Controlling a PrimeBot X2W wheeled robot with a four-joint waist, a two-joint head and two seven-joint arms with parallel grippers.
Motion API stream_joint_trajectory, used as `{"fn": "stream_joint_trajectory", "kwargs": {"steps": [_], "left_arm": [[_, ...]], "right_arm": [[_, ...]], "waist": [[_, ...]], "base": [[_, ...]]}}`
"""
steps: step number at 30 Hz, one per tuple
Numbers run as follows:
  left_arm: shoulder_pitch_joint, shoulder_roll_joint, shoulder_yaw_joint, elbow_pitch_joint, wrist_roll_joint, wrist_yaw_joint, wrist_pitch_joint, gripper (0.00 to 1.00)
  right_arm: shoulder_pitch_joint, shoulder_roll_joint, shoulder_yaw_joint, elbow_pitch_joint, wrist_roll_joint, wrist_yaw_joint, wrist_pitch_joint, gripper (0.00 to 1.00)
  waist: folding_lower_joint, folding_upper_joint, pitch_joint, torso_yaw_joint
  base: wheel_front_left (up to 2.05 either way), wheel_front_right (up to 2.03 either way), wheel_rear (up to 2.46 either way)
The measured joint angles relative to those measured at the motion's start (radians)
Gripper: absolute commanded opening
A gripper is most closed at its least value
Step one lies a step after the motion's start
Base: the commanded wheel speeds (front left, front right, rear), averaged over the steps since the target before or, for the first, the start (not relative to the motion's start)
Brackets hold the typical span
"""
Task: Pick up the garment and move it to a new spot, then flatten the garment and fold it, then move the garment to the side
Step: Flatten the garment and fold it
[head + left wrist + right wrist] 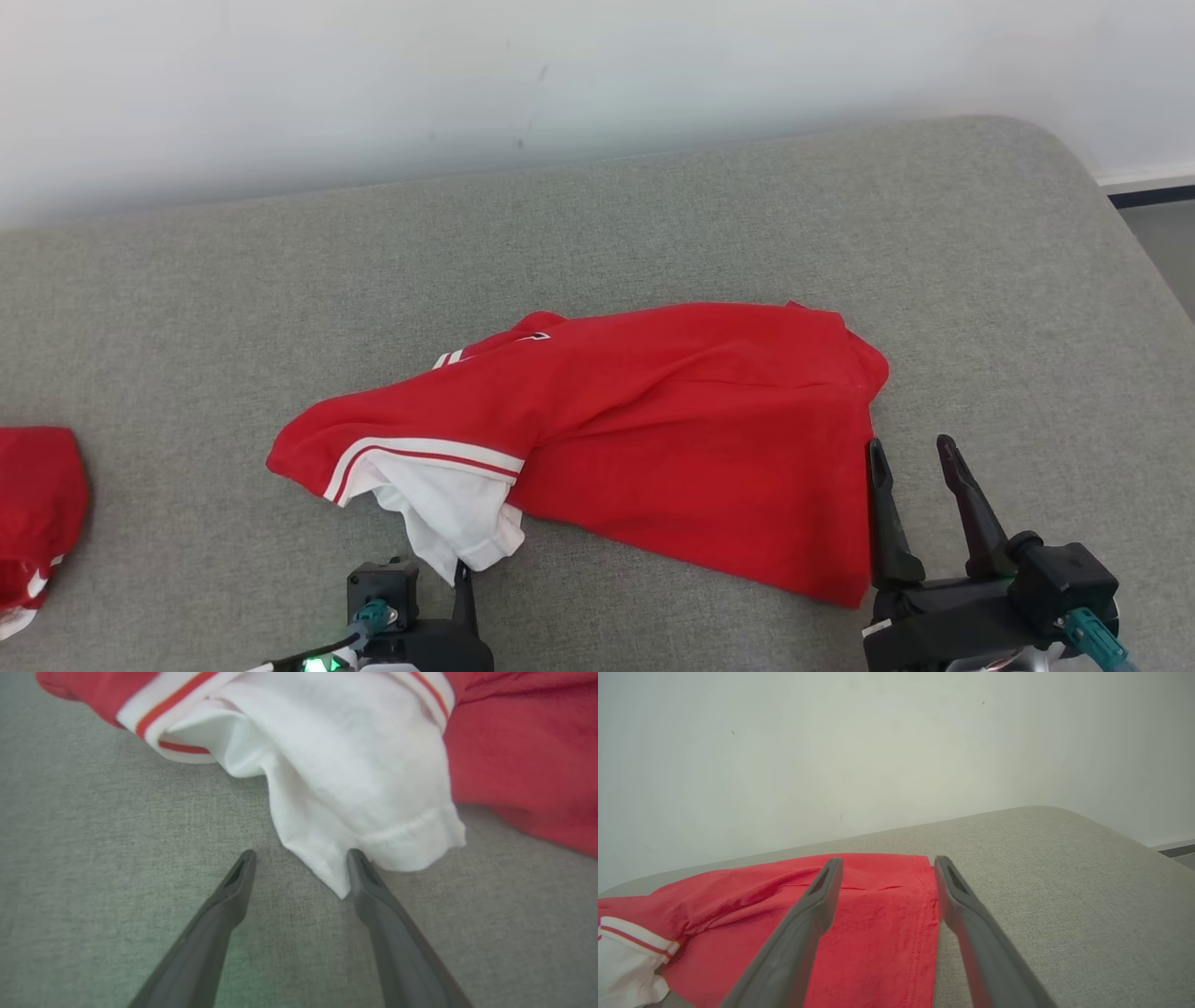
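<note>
Red and white-trimmed, a second cloth lies bunched well to the left of the garment, cut off by the head view's left edge. Both rest on a grey padded surface.

The left tool sits at the garment's near left end, low over the grey fabric, its two dark fingers spread apart and clamped on nothing. In the left wrist view the pointed corner of the garment's white sleeve reaches into the gap between the fingers, close against the finger on that view's right, whose tip overlaps the sleeve's stitched hem. The other finger is over bare grey fabric, apart from the cloth.

The sleeve emerges from a white cuff band with a thin red stripe, and the garment's red body spreads rightward from there, rumpled, with a long fold running across it. It lies near the middle of the padded surface, its far edge well short of the pale wall.

The right tool stands at the garment's near right hem, fingers apart and empty. In the right wrist view one finger is over the red cloth, the other over the grey fabric just past the stitched hem; whether either touches I cannot tell.

Beyond the garment's right end the padded surface rounds off, with a strip of floor past it.
</note>
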Motion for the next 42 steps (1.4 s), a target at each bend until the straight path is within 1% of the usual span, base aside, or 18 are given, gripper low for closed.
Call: {"fn": "stream_joint_trajectory", "kwargs": {"steps": [7,12,14,17,18,20,21,23,26,30,32,34,37,42], "left_arm": [[-0.004,-0.014,0.000,0.024,-0.004,-0.009,-0.007,1.00],[0.009,-0.008,0.032,0.011,-0.029,-0.007,-0.049,1.00],[0.047,0.009,0.077,-0.041,-0.037,-0.018,-0.102,1.00],[0.089,0.030,0.147,-0.118,-0.026,-0.044,-0.126,1.00],[0.107,0.037,0.179,-0.158,0.004,-0.053,-0.126,1.00],[0.141,0.035,0.284,-0.277,0.102,-0.074,-0.129,1.00],[0.161,0.028,0.329,-0.327,0.151,-0.093,-0.129,1.00],[0.220,-0.007,0.410,-0.420,0.245,-0.143,-0.129,1.00],[0.300,-0.078,0.515,-0.503,0.349,-0.238,-0.129,1.00],[0.368,-0.177,0.637,-0.564,0.463,-0.377,-0.129,1.00],[0.391,-0.190,0.675,-0.576,0.544,-0.439,-0.129,1.00],[0.426,-0.213,0.717,-0.568,0.588,-0.467,-0.129,1.00],[0.454,-0.229,0.742,-0.547,0.651,-0.501,-0.129,1.00],[0.476,-0.241,0.766,-0.507,0.705,-0.516,-0.129,1.00]], "right_arm": [[0.000,0.000,-0.002,0.000,0.001,0.000,0.000,1.00],[0.003,0.000,-0.007,0.002,0.001,0.000,0.000,1.00],[0.013,0.000,-0.013,0.003,0.000,0.000,0.000,1.00],[0.023,-0.001,-0.019,0.006,-0.002,0.000,0.000,1.00],[0.026,0.000,-0.020,0.006,-0.002,0.000,0.000,1.00],[0.032,0.000,-0.021,0.006,-0.006,0.000,0.000,1.00],[0.033,0.001,-0.022,0.006,-0.007,0.000,0.000,1.00],[0.034,-0.001,-0.023,0.008,-0.007,0.000,0.000,1.00],[0.035,0.000,-0.018,0.012,-0.007,0.000,0.000,1.00],[0.035,0.000,-0.015,0.021,-0.008,0.000,0.000,1.00],[0.035,0.000,-0.013,0.025,-0.008,0.000,0.000,1.00],[0.035,0.000,-0.011,0.028,-0.008,0.000,0.000,1.00],[0.037,0.000,-0.011,0.031,-0.008,0.000,0.000,1.00],[0.045,0.000,-0.029,0.038,-0.036,0.000,0.000,1.00]], "waist": [[0.0000,0.0000,-0.002,0.001],[0.0000,0.0000,-0.012,0.008],[0.0000,0.0000,-0.021,0.019],[0.0000,0.0000,-0.030,0.033],[0.0000,0.0000,-0.033,0.039],[0.0000,-0.0001,-0.039,0.052],[0.0000,-0.0001,-0.041,0.058],[0.0000,0.0000,-0.045,0.072],[0.0000,0.0000,-0.051,0.092],[0.0000,0.0000,-0.062,0.110],[-0.0001,0.0000,-0.068,0.115],[-0.0001,0.0000,-0.074,0.117],[-0.0001,0.0000,-0.077,0.119],[0.0001,-0.0001,-0.078,0.115]], "base": [[0.00,0.00,0.00],[0.00,0.00,0.00],[0.00,0.00,0.00],[0.00,0.00,0.00],[0.00,0.00,0.00],[0.00,0.00,0.00],[0.00,0.00,0.00],[0.00,0.00,0.00],[0.00,0.00,0.00],[0.00,0.00,0.00],[0.00,0.00,0.00],[0.00,0.00,0.00],[0.00,0.00,0.00],[0.00,0.00,0.00]]}}
